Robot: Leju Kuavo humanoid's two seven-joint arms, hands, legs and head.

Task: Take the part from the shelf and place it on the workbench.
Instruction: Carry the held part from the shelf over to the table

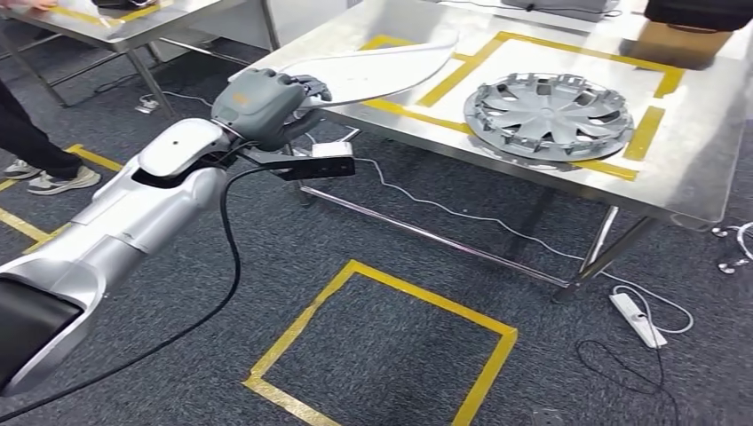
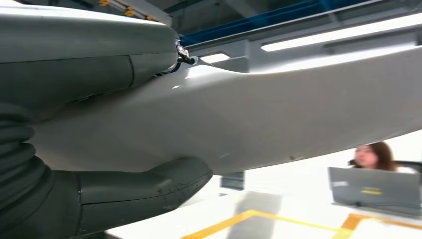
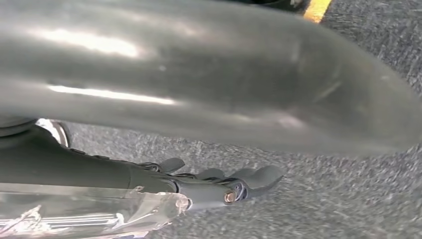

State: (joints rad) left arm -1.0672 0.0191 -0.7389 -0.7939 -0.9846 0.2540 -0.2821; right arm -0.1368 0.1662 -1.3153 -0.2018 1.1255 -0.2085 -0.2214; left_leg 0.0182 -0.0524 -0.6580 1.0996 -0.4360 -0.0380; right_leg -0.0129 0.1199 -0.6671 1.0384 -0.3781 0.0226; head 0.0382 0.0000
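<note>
The part (image 1: 382, 71) is a long, curved, silver-grey panel. My left hand (image 1: 266, 105) grips its near end and holds it over the left corner of the steel workbench (image 1: 701, 177); I cannot tell whether it touches the top. In the left wrist view the part (image 2: 278, 114) lies clamped between the thick thumb (image 2: 144, 189) and the rest of the hand above it. My right hand (image 3: 219, 181) hangs over the carpet, its dark fingers stretched out with nothing in them.
A grey wheel cover (image 1: 549, 115) lies in a yellow-taped box on the workbench, with a cardboard box (image 1: 679, 40) behind it. On the floor are a yellow taped square (image 1: 382, 346), a power strip (image 1: 638, 318) and cables. A person's shoes (image 1: 53, 177) stand at the left; another person sits behind a laptop (image 2: 375, 189).
</note>
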